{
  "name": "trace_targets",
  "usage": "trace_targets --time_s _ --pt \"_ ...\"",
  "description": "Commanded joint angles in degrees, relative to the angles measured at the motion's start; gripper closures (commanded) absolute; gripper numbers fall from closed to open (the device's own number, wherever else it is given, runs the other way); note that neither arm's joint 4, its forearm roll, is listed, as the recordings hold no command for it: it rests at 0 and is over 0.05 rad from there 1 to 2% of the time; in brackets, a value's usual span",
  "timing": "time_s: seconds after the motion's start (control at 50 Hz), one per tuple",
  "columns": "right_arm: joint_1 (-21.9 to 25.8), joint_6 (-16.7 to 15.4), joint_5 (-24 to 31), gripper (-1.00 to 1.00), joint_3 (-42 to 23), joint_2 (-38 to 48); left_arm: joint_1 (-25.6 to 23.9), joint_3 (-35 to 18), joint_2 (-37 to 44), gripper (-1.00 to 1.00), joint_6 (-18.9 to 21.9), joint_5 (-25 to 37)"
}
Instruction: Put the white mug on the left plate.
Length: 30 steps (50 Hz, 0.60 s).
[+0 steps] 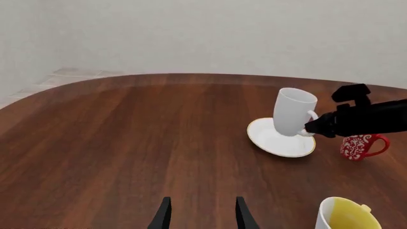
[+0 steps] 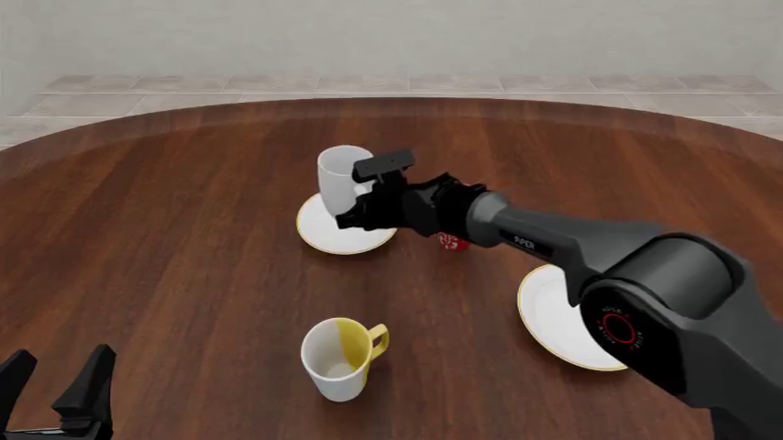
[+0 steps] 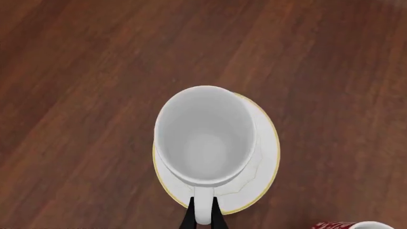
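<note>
The white mug [image 2: 337, 174] is over the left plate [image 2: 328, 238], a small white plate with a pale-yellow rim, and leans slightly. Its base is at the plate's surface; I cannot tell whether it rests there. My right gripper [image 2: 355, 214] is shut on the mug's loop handle, also seen in the right wrist view [image 3: 202, 217], where the mug [image 3: 203, 138] is open side up above the plate [image 3: 270, 148]. The left wrist view shows the mug [image 1: 294, 109], the plate [image 1: 275, 143] and the right gripper [image 1: 310, 129]. My left gripper [image 2: 55, 390] is open and empty at the near left, far from the mug.
A white-and-yellow mug [image 2: 336, 359] stands upright at the near middle. A red patterned mug [image 2: 450, 244] stands just right of the left plate, under the right arm. A larger white plate [image 2: 548, 316] lies to the right, partly hidden by the right arm.
</note>
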Motion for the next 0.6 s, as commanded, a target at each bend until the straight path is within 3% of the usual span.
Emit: trace_targets --time_s 0.02,0.6 --pt "0.2 -0.3 0.1 1.0 -0.8 0.7 0.1 0.0 -0.1 -1.0 -0.1 0.4" --pt "-1.2 -0.6 -0.1 1.0 -1.5 1.8 -0.3 0.0 1.7 -1.0 -0.1 -1.0"
